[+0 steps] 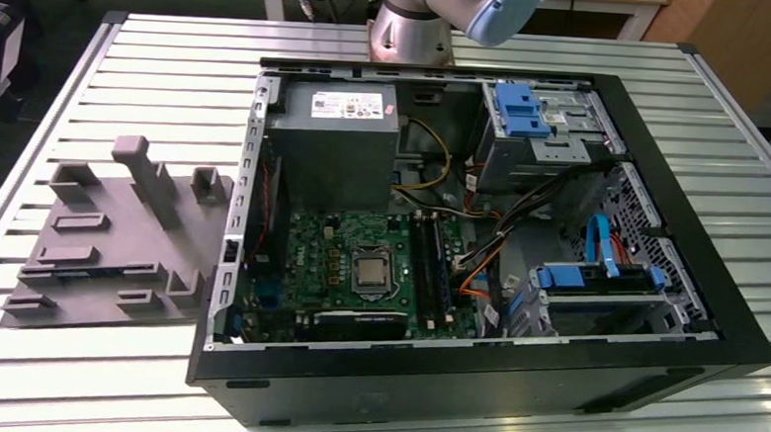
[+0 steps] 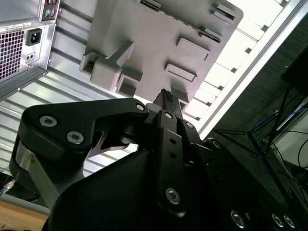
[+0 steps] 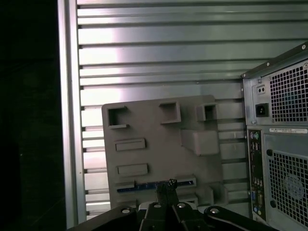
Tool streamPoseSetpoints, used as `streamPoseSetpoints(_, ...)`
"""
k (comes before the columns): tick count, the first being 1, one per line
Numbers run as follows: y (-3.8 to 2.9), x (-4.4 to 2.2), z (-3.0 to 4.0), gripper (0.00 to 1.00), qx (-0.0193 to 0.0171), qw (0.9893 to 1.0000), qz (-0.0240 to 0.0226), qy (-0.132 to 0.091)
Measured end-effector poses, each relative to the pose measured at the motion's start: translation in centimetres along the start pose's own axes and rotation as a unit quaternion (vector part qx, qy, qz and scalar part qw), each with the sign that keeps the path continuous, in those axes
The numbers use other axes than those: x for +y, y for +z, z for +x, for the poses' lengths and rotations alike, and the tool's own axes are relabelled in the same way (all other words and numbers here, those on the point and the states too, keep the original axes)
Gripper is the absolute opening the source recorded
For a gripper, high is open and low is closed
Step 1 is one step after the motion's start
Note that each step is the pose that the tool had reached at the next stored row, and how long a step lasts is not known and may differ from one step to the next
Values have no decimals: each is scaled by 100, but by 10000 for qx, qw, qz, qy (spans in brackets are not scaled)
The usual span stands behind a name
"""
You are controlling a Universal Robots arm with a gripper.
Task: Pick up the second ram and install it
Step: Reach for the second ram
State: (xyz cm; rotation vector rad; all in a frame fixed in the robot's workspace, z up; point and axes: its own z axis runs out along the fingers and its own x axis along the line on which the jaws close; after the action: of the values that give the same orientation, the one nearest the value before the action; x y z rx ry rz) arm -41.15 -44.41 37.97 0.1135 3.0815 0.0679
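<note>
In the grey fixture block beside the PC case, the second ram lies in the long slot. Its long axis runs from the table edge toward the case. My gripper hangs well clear of it, fingers pinched together on nothing, off to the side of the stick, linkage spread along its length, not across.

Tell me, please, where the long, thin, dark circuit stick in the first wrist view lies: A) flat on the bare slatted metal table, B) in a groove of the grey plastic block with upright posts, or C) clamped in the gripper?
B: in the first wrist view the long, thin, dark circuit stick lies in a groove of the grey plastic block, close to the gripper and not held by it.
</note>
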Motion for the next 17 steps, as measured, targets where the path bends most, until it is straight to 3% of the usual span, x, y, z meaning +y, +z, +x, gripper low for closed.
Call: streamPoseSetpoints(17, 37, -13, 20, 11, -2, 10000, 19, -1)
